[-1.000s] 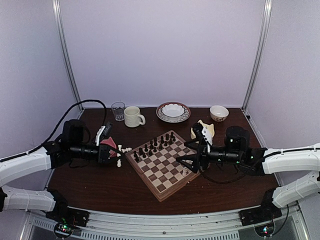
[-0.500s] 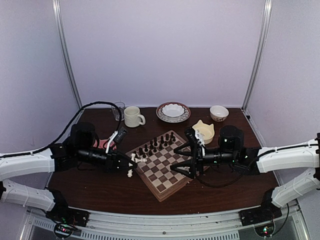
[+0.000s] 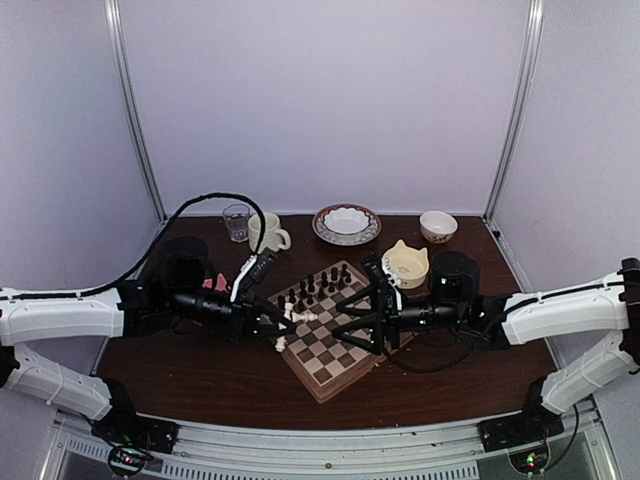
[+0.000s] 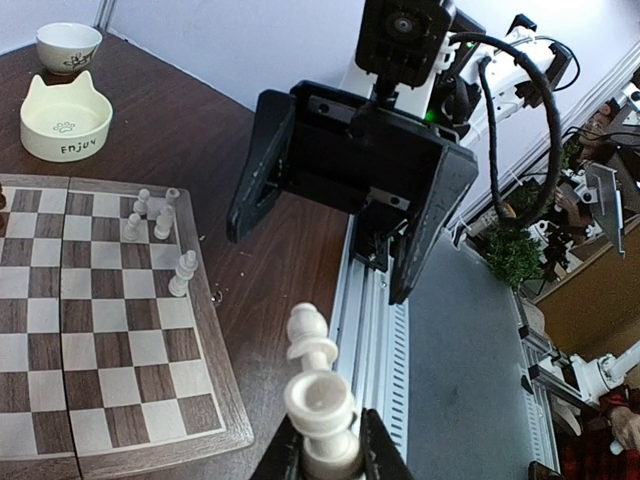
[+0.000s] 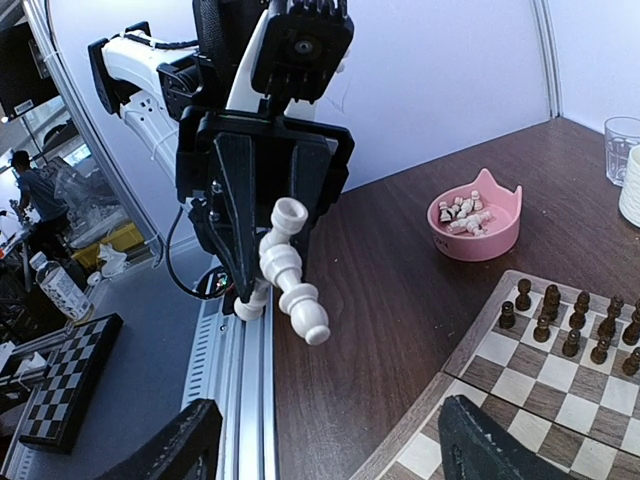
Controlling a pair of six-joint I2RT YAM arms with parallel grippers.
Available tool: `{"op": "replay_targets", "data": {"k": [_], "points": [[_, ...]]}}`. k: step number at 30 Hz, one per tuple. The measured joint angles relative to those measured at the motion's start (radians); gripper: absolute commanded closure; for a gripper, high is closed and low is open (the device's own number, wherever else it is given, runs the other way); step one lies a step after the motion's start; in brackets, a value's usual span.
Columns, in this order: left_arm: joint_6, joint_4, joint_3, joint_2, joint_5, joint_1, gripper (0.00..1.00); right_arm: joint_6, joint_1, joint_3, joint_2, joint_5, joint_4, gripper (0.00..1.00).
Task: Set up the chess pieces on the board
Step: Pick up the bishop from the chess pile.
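Observation:
The board (image 3: 322, 368) lies mid-table, with dark pieces (image 3: 315, 285) along its far side. My left gripper (image 3: 285, 325) hovers over the board's left part, shut on cream-white chess pieces (image 4: 320, 395); two show, one crosswise. They also show in the right wrist view (image 5: 290, 270). My right gripper (image 3: 352, 318) is open and empty over the board's right part, facing the left gripper a short gap away. Several white pieces (image 4: 160, 215) stand on the board (image 4: 100, 340) near its right corner. A pink cat bowl (image 5: 475, 220) holds more white pieces.
A cream cat bowl (image 3: 406, 264) sits right of the board. At the back stand a glass (image 3: 236, 220), a mug (image 3: 265, 232), a plate with a bowl (image 3: 346, 223) and a small bowl (image 3: 438, 225). The pink bowl (image 3: 212, 285) is half hidden behind my left arm.
My left gripper moved right from beside the pink bowl to over the board, carrying white pieces. My right gripper moved left toward it, staying open.

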State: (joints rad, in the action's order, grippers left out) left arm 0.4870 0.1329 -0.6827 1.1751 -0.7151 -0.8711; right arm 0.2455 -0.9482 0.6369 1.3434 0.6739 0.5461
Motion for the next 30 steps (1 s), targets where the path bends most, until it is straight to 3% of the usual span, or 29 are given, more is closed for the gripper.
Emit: {"op": "replay_targets", "data": {"k": [11, 14, 23, 30], "points": [[-0.001, 0.027, -0.066, 0.082, -0.005, -0.035, 0.92, 0.094, -0.008, 0.0, 0.034, -0.005, 0.089, 0.39], [-0.003, 0.031, -0.072, 0.093, -0.008, -0.041, 0.92, 0.104, -0.008, 0.0, 0.04, -0.007, 0.114, 0.47], [-0.003, 0.032, -0.079, 0.1, -0.011, -0.047, 0.92, 0.129, -0.011, 0.0, 0.046, -0.006, 0.171, 0.53], [-0.004, 0.033, -0.079, 0.1, -0.015, -0.047, 0.92, 0.135, -0.021, 0.0, 0.072, 0.017, 0.183, 0.64]]}}
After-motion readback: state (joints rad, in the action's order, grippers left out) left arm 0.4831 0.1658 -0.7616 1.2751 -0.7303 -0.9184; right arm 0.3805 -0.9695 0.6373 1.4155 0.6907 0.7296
